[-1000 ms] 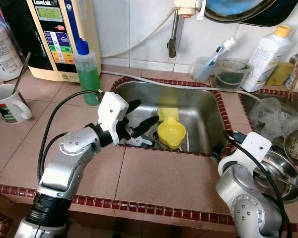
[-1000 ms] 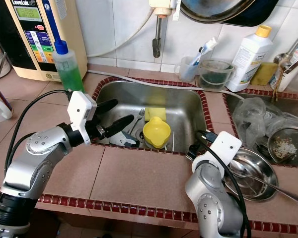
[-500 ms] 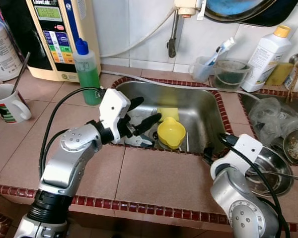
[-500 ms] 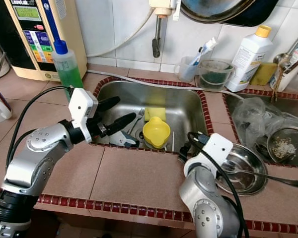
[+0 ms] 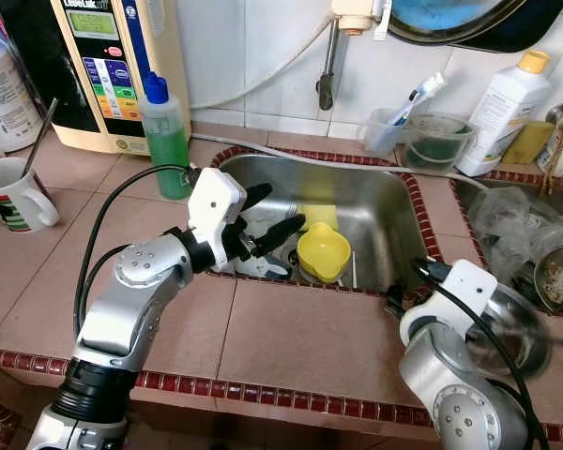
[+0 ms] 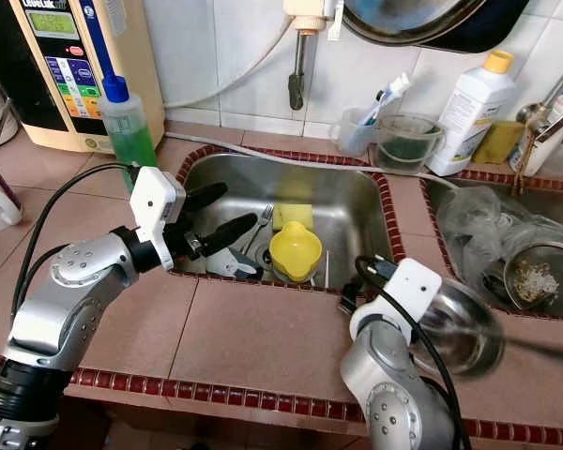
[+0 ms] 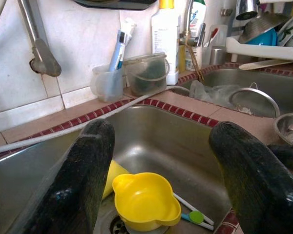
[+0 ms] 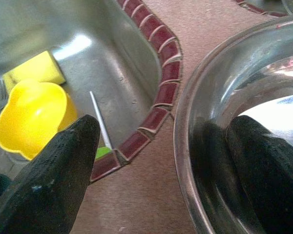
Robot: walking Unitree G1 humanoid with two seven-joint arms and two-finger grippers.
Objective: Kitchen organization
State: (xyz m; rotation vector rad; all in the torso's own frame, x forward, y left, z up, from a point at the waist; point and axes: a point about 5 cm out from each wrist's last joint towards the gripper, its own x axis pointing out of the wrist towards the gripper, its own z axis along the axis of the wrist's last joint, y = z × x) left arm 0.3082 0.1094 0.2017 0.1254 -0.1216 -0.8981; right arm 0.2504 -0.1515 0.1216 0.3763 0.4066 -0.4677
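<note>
A rectangular stainless steel sink (image 5: pixel 375 202) is sunk into a counter of matt reddish-brown tiles (image 5: pixel 300 342) edged with small glossy dark-red tiles. In the sink's basin a glossy yellow plastic cup with a pouring lip (image 5: pixel 324 251) sits upright over the drain, touching a flat yellow rectangular sponge (image 5: pixel 317 215) behind it; a thin white stick with a green tip (image 7: pixel 194 214) lies on the steel just beside the cup.

The left gripper (image 5: pixel 263 220) hangs over the sink's left rim, its two long black rubbery fingers (image 7: pixel 85 175) spread wide and holding nothing, the yellow cup between and beyond them in the left wrist view.

The right gripper (image 8: pixel 161 161) is at the counter's right, its fingers apart: one finger lies inside a round polished steel bowl (image 8: pixel 224 97), the other outside its thin curved rim over the tiles. Whether they press the rim I cannot tell. In the head views the bowl (image 6: pixel 460 328) is blurred, just right of the right arm's white wrist housing.

On the counter behind the left arm stands a clear bottle of green liquid with a blue cap (image 5: pixel 164 136), and at far left a white ceramic mug with a spoon in it (image 5: pixel 14 192). A white plastic bottle with a yellow cap (image 5: pixel 502 108) stands against the white wall tiles.
</note>
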